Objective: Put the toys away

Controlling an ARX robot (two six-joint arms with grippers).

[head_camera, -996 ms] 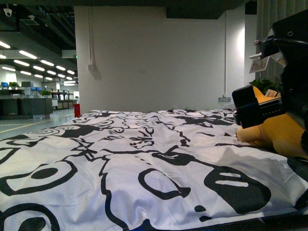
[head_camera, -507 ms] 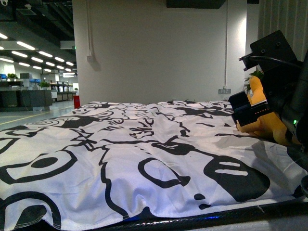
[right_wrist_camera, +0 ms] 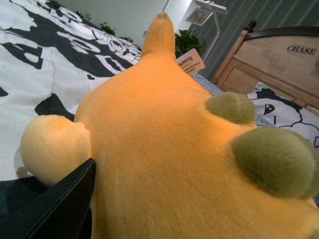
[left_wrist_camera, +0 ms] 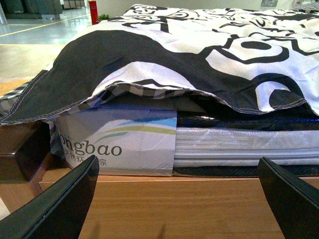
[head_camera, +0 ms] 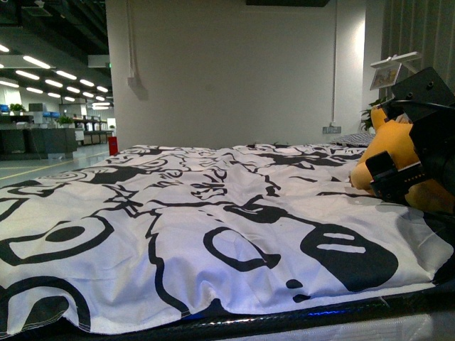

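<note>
1. Sitting at the front frame's right edge, the plush toy (head_camera: 393, 145) lies on the patterned bedspread (head_camera: 213, 213).
2. Right gripper (head_camera: 395, 174) is pressed against the toy, arm entering at the right edge; can't tell if it's clamped.
3. Left gripper (left_wrist_camera: 178, 160) hangs low beside the bed, fingers wide apart, nothing held.

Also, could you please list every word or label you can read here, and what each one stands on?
"CHASE": on the wooden headboard.
"ngbao": on the white packaging under the bedspread, beginning hidden; smaller characters below it are unreadable.
Paper tag on the plush toy: print too blurred to read.
White card in the front view: too small to read.
</note>
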